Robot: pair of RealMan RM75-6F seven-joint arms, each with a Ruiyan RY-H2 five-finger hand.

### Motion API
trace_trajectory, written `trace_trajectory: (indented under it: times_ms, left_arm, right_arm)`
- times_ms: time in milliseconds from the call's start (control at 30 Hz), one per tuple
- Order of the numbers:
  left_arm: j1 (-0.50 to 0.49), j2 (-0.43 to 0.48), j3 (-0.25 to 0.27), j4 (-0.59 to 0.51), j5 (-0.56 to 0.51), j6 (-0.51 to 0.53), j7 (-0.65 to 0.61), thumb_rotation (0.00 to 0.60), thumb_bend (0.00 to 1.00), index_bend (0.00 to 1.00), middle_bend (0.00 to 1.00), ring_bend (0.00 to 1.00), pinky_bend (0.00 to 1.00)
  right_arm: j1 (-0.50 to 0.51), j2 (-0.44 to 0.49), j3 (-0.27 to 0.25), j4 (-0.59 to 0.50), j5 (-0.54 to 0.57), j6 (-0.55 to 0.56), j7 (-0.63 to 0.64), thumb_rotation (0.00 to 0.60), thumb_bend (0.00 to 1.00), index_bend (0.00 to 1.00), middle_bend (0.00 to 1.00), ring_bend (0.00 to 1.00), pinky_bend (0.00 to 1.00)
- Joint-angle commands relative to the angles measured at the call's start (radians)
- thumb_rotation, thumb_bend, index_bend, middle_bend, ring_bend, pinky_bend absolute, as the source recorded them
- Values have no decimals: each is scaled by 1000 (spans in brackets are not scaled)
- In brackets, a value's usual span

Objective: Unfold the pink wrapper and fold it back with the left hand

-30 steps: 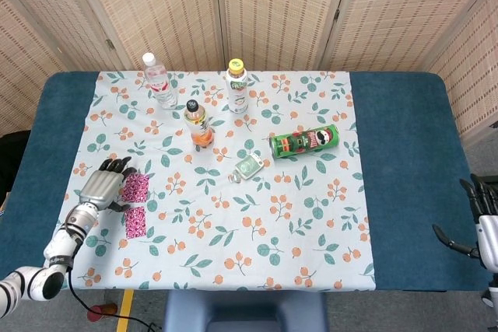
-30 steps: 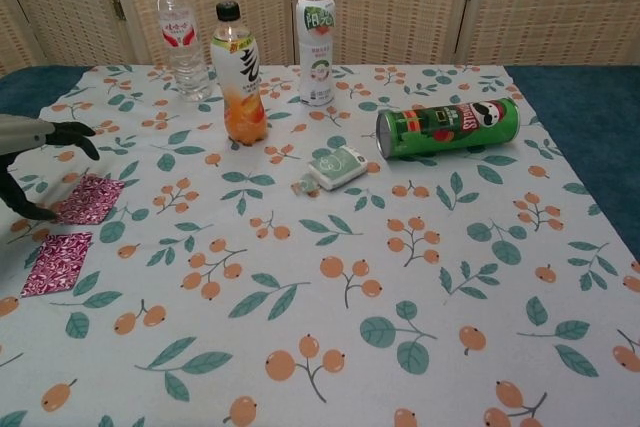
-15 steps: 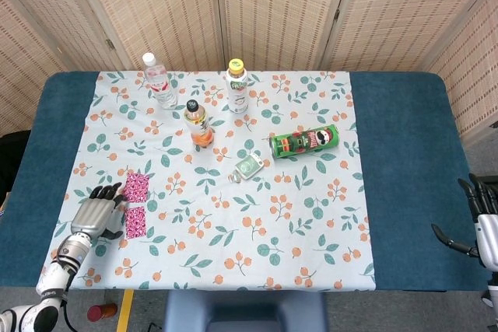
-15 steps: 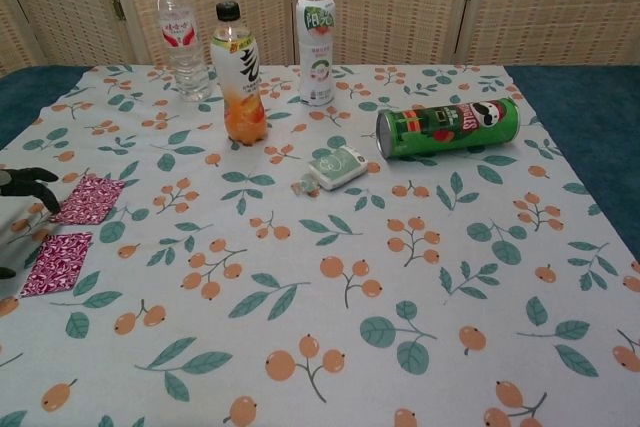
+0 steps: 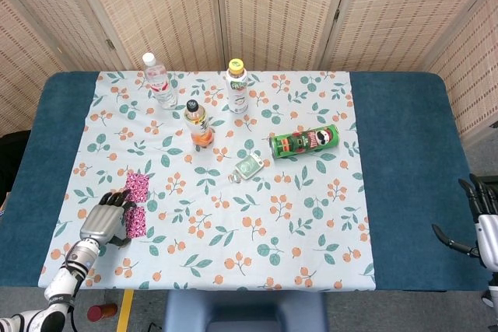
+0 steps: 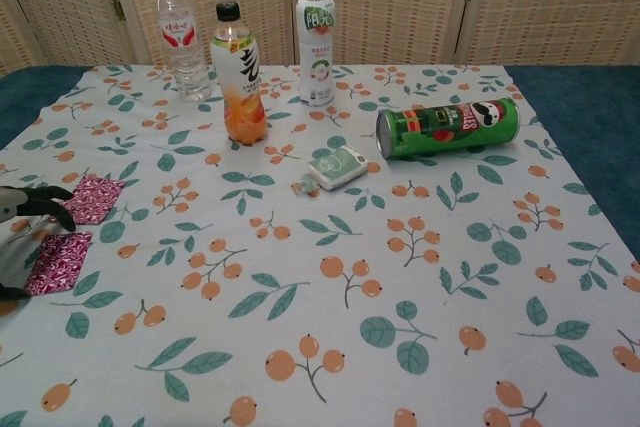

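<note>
A: Biggest first. Tabletop (image 5: 405, 192), blue, with a floral cloth (image 5: 257, 231) laid over the middle. What stands on it?

B: Far side: clear water bottle (image 5: 159, 80), white yellow-capped bottle (image 5: 237, 85), orange drink bottle (image 5: 198, 124) just in front, all upright. Green chip can (image 5: 305, 142) lies on its side right of centre. Small mint-green packet (image 5: 250, 166) near it, toward the middle.

A: Pink wrapper?

B: Pink wrapper (image 6: 78, 230) lies flat near the cloth's left edge, showing as two pink panels, one beyond the other. Chest view shows both; in head view the nearer panel is partly under the hand.

A: Left hand?

B: Left hand (image 5: 108, 218) rests on the near panel's left part, dark fingers (image 6: 47, 204) curved down toward the pink. Whether it actually grips the wrapper, cannot tell.

A: Right hand?

B: Right hand (image 5: 481, 220) at the tabletop's right edge, well apart from everything, fingers spread, holding nothing.
</note>
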Motion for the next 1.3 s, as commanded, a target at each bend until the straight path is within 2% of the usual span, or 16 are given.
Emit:
trace_trajectory:
  times_ms: [33,433,800,1300]
  left_arm:
    - [1,-13,-1,6,-4,7,15,600,250,231,0,0,0]
    - [15,-19,-3,-1,2,23,20,600,250,224,0,0,0]
    - [10,-17,-6,-21,3,9,29,600,246,159,0,0,0]
    - [8,-38,-13,-7,-25,17,64,600,246,228,0,0,0]
  right_arm:
    - [0,0,0,1,1,0,1,328,301,0,0,0,0]
    - [0,-1,-1,4,2,-3,4,326,301,0,0,0,0]
    - [-7,-1,-2,11,6,2,12,327,300,0,0,0,0]
    - [-8,-2,-2,13,6,1,16,326,300,0,0,0,0]
